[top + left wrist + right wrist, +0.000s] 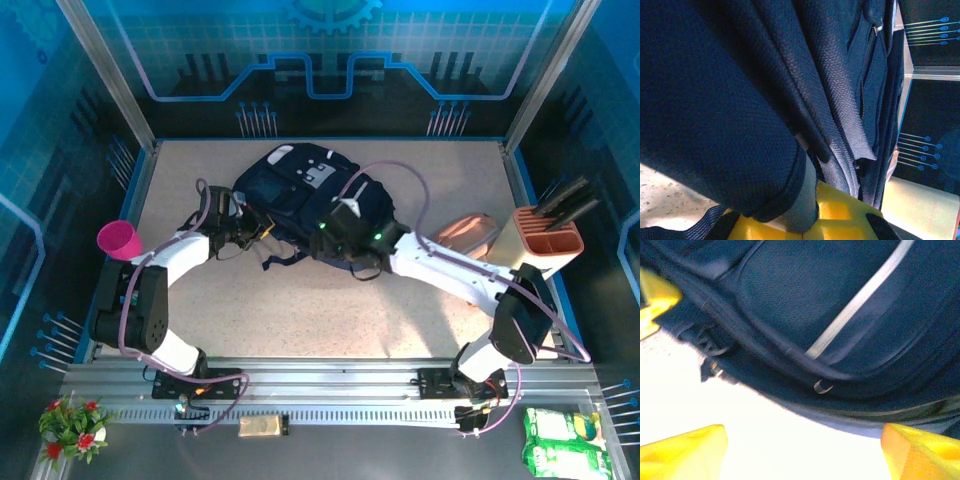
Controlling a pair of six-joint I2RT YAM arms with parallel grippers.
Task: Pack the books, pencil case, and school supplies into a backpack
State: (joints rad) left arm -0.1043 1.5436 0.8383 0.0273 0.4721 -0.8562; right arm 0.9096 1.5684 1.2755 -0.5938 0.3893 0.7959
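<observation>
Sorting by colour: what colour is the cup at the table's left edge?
Magenta-pink; the small cup shows best in top external view.

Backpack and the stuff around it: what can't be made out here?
Backpack contents: top view, its own dark fabric and the right arm hide the inside.
Pencil case: top view, right arm covers its near edge.
Small metal loop on the backpack: right wrist view, blurred, purpose unclear.

Backpack: dark navy fabric with white-grey patches, slumped on the counter at upper centre of frame. Black straps trail toward lower left. Right wrist view: pale stripe crosses a padded panel.
Pencil case: pinkish-beige pouch, right of centre, near the backpack, partly hidden.
</observation>
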